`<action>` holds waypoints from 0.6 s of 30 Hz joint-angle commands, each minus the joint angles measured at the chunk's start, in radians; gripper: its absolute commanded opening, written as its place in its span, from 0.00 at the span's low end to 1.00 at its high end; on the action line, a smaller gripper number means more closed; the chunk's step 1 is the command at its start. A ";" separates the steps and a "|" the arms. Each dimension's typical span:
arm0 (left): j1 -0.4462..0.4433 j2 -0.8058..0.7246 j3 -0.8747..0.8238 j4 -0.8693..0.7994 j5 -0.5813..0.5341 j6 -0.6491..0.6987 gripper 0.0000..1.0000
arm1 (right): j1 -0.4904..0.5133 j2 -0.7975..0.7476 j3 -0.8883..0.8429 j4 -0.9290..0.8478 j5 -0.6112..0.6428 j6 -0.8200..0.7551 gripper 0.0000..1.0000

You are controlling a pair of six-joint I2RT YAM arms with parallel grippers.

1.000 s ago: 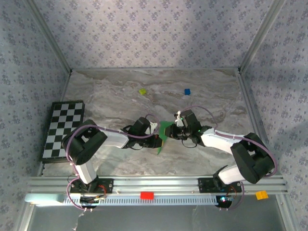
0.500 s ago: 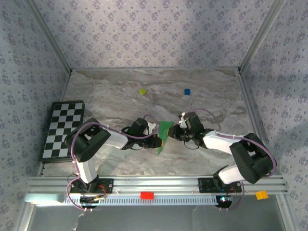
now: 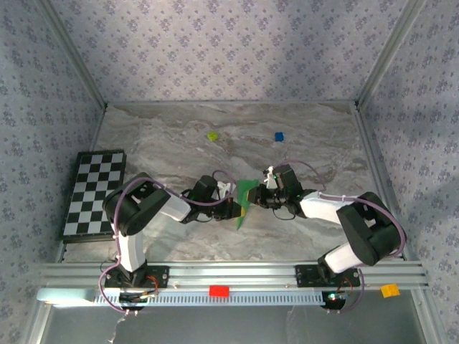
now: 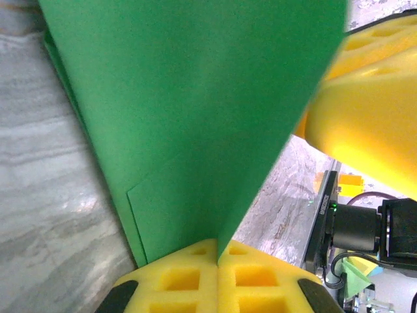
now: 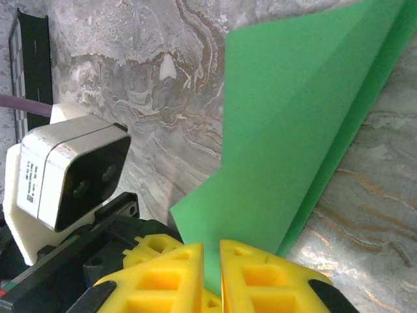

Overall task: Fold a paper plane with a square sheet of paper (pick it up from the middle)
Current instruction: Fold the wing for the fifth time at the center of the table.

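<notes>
Square sheet of paper point(image 3: 242, 213), half-folded, hangs between left claw point(image 4: 217, 264) at 9 o'clock and right claw point(image 5: 212, 261) at 3, the left clenched on it, the right slightly open; align edges squarely before creasing.

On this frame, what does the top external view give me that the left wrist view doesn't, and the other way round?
Top external: the checkerboard at the left side of the table, a yellow-green block and a blue block farther back, and both arms reaching in to meet mid-table.
Left wrist: a close look at the left end effector, its pads shut on the lower edge of the green paper, with a faint crease line near that edge.
Both: the green paper held between the left end effector and the right end effector, over the marbled table.
</notes>
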 commanded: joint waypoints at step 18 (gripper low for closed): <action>0.027 0.066 -0.066 0.149 -0.001 -0.100 0.00 | -0.023 0.125 0.073 0.069 -0.105 -0.027 0.16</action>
